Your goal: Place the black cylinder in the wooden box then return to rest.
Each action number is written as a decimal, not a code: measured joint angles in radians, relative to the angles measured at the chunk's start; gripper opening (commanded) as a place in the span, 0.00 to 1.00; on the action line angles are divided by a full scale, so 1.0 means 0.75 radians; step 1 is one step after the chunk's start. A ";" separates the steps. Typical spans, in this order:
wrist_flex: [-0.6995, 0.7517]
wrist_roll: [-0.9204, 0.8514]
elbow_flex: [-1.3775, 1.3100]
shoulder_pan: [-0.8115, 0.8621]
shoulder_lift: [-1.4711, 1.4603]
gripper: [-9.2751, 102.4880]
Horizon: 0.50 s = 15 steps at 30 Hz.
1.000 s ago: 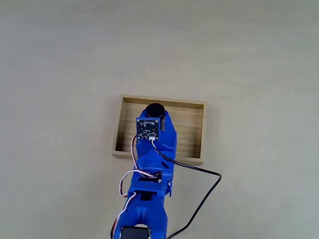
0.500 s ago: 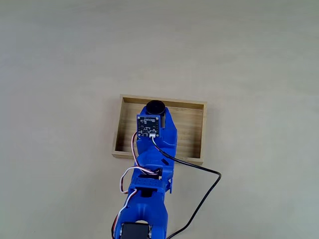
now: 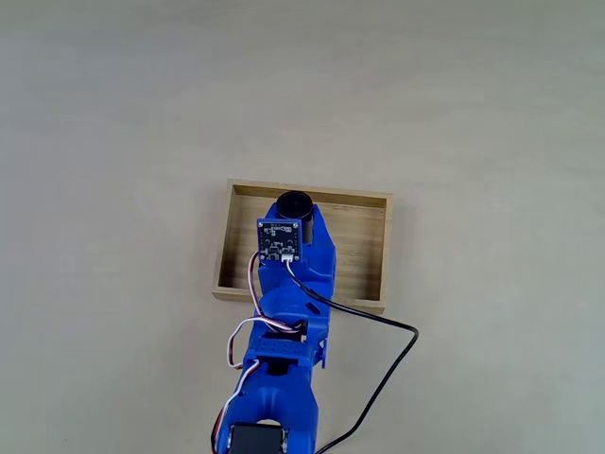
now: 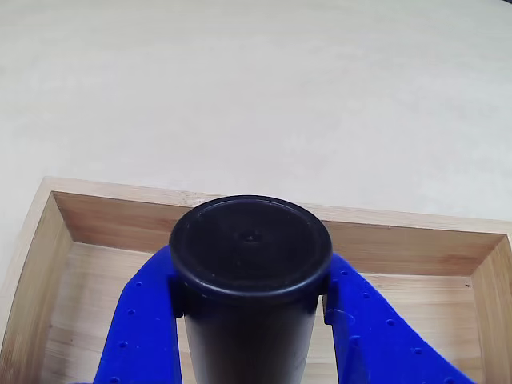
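The black cylinder [image 4: 250,280] stands upright between two blue fingers [image 4: 144,328], and my gripper [image 4: 250,316] is shut on it. In the fixed view its round black top [image 3: 294,205] peeks out just beyond the blue wrist, over the far part of the wooden box [image 3: 364,200]. The box's far wall [image 4: 400,232] runs right behind the cylinder in the other view. Whether the cylinder's base touches the plank floor is hidden. The gripper [image 3: 294,216] itself is mostly covered by the arm in the fixed view.
The blue arm [image 3: 284,340] reaches up from the bottom edge across the box's near wall. A black cable [image 3: 383,378] loops over the table to the right of the arm. The pale table [image 3: 142,113] lies bare around the box.
The wrist and the cylinder have shifted very slightly toward the box's far wall and left; the grip is unchanged.
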 measured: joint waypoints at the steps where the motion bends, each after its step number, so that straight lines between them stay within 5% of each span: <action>1: 0.000 0.006 0.002 0.000 0.000 0.28; 15: -0.002 0.016 0.094 0.000 -0.012 0.33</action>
